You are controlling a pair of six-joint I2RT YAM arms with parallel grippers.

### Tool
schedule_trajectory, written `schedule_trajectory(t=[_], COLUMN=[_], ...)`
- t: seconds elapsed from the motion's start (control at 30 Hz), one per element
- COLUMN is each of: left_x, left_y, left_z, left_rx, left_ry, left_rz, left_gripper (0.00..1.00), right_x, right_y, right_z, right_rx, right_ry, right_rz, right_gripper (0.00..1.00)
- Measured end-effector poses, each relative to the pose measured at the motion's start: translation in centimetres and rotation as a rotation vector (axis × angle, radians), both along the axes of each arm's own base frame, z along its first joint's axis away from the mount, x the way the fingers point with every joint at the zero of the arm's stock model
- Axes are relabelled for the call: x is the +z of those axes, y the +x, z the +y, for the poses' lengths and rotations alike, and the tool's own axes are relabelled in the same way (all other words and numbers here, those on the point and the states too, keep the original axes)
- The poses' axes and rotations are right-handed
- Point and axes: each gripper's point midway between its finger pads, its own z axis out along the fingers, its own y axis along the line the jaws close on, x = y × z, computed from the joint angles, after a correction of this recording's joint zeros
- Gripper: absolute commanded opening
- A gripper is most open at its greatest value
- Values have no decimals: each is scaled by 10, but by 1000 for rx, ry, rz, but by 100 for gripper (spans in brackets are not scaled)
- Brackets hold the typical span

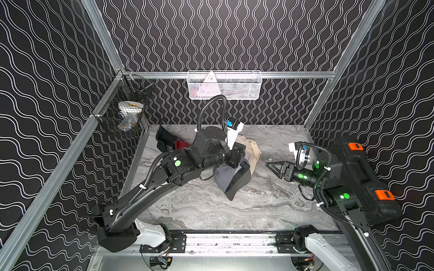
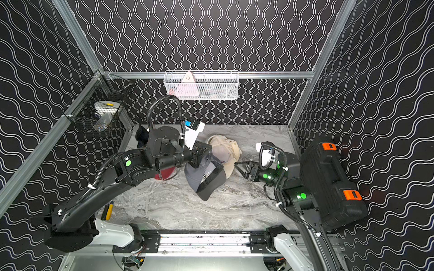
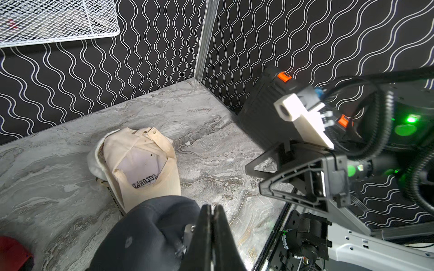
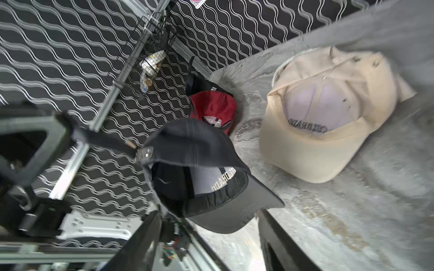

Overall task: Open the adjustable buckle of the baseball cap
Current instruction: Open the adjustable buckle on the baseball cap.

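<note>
Dangling by its strap [image 4: 103,140], the grey cap [image 4: 195,150] hangs from the left hand [image 3: 212,208].

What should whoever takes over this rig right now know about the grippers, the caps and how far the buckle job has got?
Left gripper: jaws shut on the strap of the grey cap, which hangs from it beside the beige cap.
Right gripper: jaws open, empty, clear of both caps.
Done: strap gripped, running to the metal buckle.
Left: the buckle is not visibly released; the free gripper probably has to take the buckle side and pull the strap out.
The red cap lies on the table, apart from both grippers.
</note>
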Motion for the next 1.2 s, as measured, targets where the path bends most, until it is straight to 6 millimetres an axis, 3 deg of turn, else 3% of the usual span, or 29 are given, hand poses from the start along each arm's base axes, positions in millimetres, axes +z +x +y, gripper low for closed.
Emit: schedule_trajectory(t=[0.27, 0.6, 0.8, 1.07, 1.2], left_x=[8, 13, 13, 11, 11], left_y=[-3, -6, -8, -12, -15], left_z=[1, -2, -4, -4, -6], left_rx=[-10, -34, -46, -67, -83], left_ry=[-12, -10, -6, 1, -4], left_rz=[-4, 4, 14, 28, 33], left_gripper=[0, 0, 0, 0, 0], right_x=[-3, -11, -16, -3, 6], right_y=[-15, -16, -4, 6, 7], right_z=[18, 47, 64, 78, 80], right_rx=[70, 150, 155, 133, 122], right_ry=[-199, -384, -469, -492, -479], right_rz=[-170, -324, -393, -475, -505], right_gripper=[69, 75, 75, 73, 66])
